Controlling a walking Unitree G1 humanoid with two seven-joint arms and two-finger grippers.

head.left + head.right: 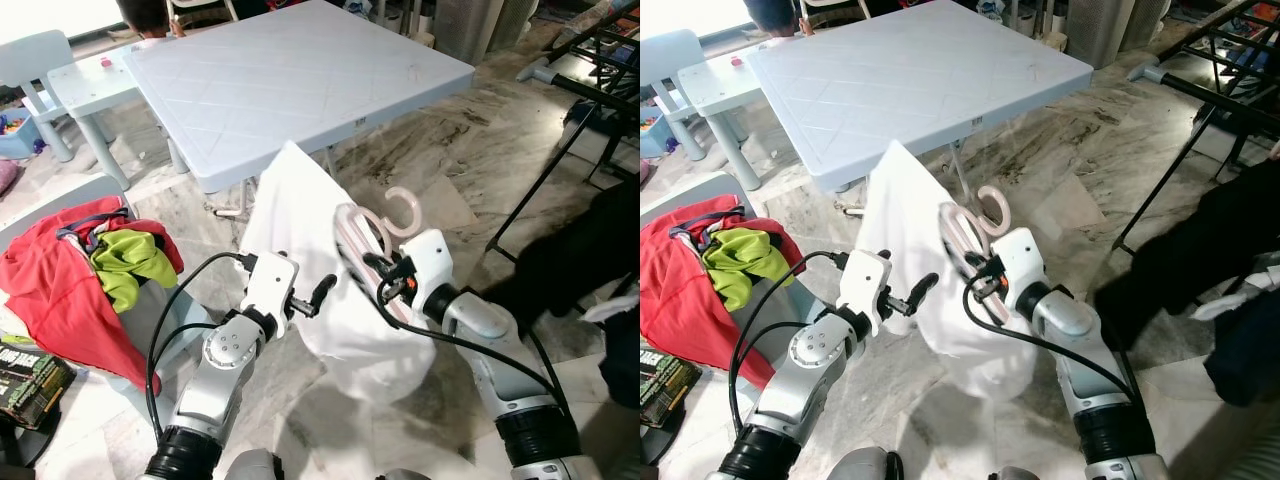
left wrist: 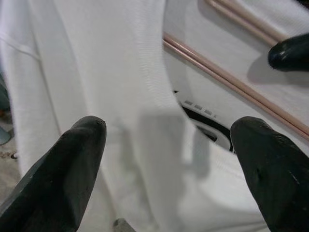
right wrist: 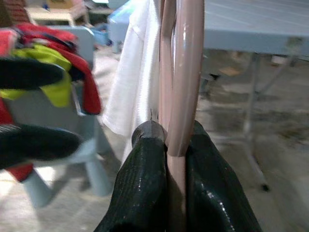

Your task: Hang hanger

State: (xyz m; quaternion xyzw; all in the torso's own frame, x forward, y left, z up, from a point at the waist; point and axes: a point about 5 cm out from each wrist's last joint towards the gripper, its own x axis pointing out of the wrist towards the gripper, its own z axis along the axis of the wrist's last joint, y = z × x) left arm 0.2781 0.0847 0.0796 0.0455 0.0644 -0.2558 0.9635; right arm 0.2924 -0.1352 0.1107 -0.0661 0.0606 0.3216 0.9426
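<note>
- Left eye view: right end effector (image 1: 385, 268) is clamped on the pink hanger (image 1: 372, 232), whose hook (image 1: 405, 210) rises just above and beyond its fingers. A white shirt (image 1: 300, 250) drapes over one end of the hanger and hangs down to the left of and below that end effector. Left end effector (image 1: 318, 293) sits just beside the shirt's near side, fingers parted, pinching nothing. Pale blue surface (image 1: 300, 70) stands beyond both; a black drying rack (image 1: 560, 150) stands well off to the right of the right end effector.
- Right eye view: same layout. Red and green clothes (image 1: 720, 270) lie heaped on a grey chair well to the left of the left end effector (image 1: 920, 290). Dark garments (image 1: 1200, 260) lie near the rack side, beyond the right arm.
- Left wrist view: two black fingertips (image 2: 63, 164) spread wide, white cloth between and just ahead of them; a pink hanger bar (image 2: 231, 82) crosses beyond the fabric.
- Right wrist view: black fingers (image 3: 145, 183) pressed tight on the pink hanger shaft (image 3: 181, 96); shirt hangs just beside it.
- Judgement: the step in hand looks like getting the hanger into the shirt's neck. To do it well, keep the right grip firm and the hook upright and free of cloth, and use the left end effector to grip the collar and draw the shirt over the hanger's free end.
</note>
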